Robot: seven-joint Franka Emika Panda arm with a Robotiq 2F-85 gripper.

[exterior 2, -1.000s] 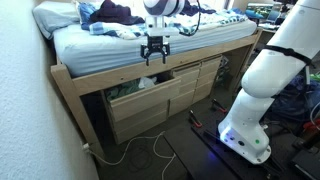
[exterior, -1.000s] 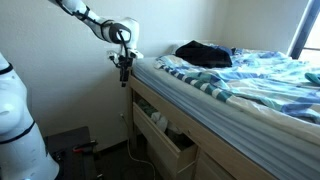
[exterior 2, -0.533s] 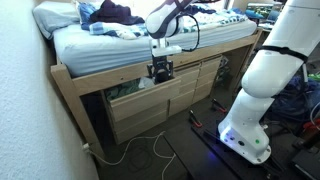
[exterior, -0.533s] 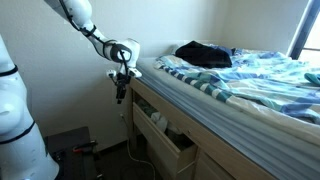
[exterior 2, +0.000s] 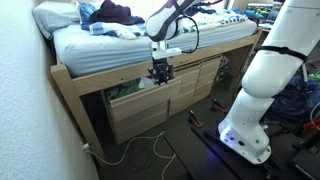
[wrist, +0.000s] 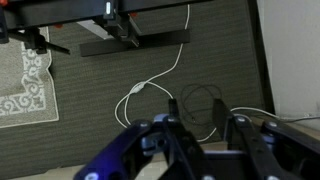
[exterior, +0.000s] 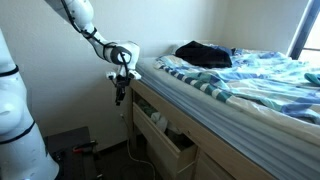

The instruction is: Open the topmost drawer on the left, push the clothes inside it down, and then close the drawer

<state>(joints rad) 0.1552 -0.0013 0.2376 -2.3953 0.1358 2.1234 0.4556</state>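
Note:
The topmost drawer of pale wood stands pulled out from under the bed; its side and front show in an exterior view. The clothes, white and dark, lie heaped inside it. My gripper hangs in front of the open drawer, level with the bed rail, fingers pointing down. In the wrist view the gripper has its two dark fingers half drawn together with a gap between them. Only floor and cable show through the gap. The clothes and all but a pale edge of the drawer are hidden in the wrist view.
A black garment lies on striped bedding on the mattress. More drawers sit beside the open one. A white cable loops on the dark floor, a patterned rug lies nearby, and the robot's white base stands close.
The gripper has come down from mattress height to in front of the open drawer, and its fingers have narrowed from wide apart to half closed.

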